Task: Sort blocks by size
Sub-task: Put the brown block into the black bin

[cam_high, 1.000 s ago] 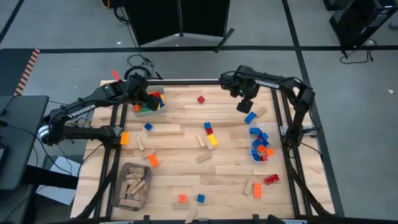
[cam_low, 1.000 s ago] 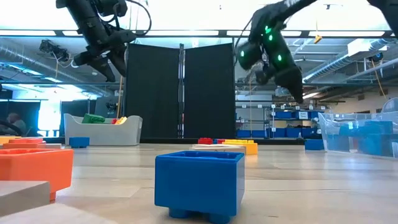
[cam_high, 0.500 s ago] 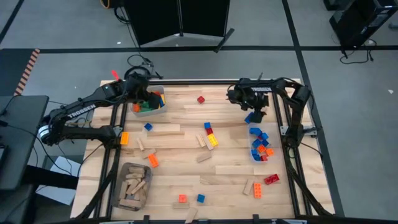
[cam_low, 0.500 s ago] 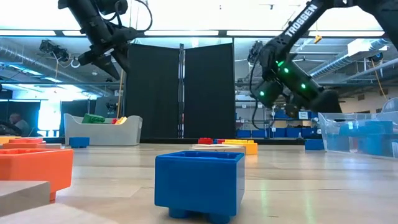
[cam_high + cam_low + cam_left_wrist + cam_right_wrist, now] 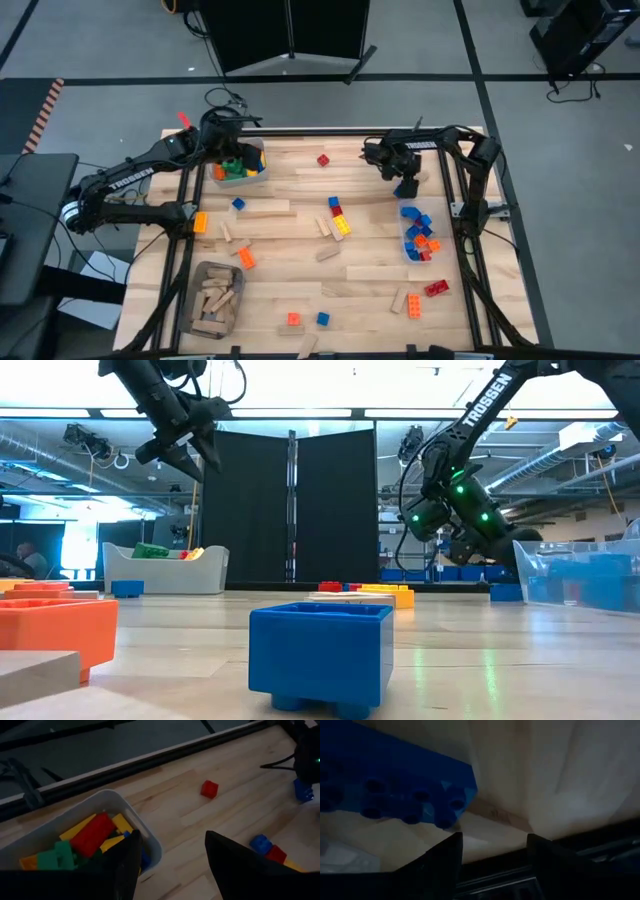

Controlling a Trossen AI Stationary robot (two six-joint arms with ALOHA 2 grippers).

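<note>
Wooden table (image 5: 370, 270): studded blue block (image 5: 395, 790) before parted right fingers (image 5: 445, 865); left fingers (image 5: 230, 865) parted, empty.

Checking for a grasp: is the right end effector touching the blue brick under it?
Apart. The right wrist view shows the blue brick lying on the table ahead of the open fingers, bare wood between them; neither fingertip reaches it.
</note>
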